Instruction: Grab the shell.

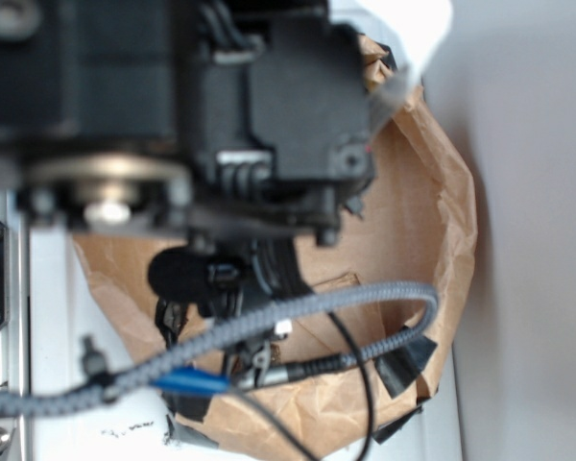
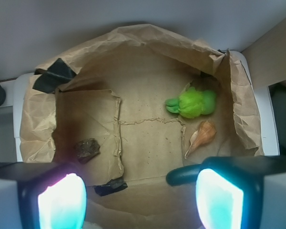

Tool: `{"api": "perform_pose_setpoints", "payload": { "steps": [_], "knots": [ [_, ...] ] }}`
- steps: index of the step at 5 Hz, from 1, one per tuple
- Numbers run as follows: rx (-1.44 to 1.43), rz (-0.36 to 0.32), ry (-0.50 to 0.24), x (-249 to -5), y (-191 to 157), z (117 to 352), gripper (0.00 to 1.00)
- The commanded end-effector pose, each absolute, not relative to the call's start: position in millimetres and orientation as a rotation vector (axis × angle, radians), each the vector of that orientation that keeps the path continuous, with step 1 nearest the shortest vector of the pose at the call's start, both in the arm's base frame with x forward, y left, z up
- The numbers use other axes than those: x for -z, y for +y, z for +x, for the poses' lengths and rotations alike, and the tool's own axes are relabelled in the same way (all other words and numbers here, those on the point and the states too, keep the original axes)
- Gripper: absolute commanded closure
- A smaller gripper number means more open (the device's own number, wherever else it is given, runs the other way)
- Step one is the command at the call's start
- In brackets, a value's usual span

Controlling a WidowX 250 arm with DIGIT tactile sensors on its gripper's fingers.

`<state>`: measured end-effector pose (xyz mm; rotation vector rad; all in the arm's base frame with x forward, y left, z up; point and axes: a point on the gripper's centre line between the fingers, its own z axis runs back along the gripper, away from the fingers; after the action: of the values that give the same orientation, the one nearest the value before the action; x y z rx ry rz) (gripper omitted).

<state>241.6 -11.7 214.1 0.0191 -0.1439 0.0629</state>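
In the wrist view the orange-tan spiral shell (image 2: 201,136) lies on the brown paper floor of the bin, at the right, its point aimed down-left. My gripper (image 2: 140,200) hangs high above the bin, open, with two glowing cyan pads (image 2: 62,202) at the bottom corners and nothing between them. The shell is ahead of the right pad, well below it. In the exterior view the arm's black body (image 1: 173,115) fills the top and hides the shell.
A fuzzy green plush toy (image 2: 191,103) lies just beyond the shell. A dark brown rough chunk (image 2: 87,148) sits at the left. Crumpled brown paper walls (image 2: 238,95) ring the bin, with black tape (image 2: 55,74) at the corners. Cables (image 1: 269,327) cross the exterior view.
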Motion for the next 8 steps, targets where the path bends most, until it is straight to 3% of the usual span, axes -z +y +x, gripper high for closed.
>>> {"api": "perform_pose_setpoints", "payload": {
  "steps": [1, 2, 3, 6, 8],
  "knots": [
    [0.035, 0.028, -0.214, -164, 33, 251, 0.0],
    [0.028, 0.055, -0.182, -138, 47, 264, 0.0],
    [0.045, 0.067, -0.115, -130, 47, 267, 0.0],
    [0.045, 0.067, -0.115, -130, 47, 267, 0.0],
    [0.019, 0.007, -0.095, -105, 61, 277, 0.0]
  ]
}}
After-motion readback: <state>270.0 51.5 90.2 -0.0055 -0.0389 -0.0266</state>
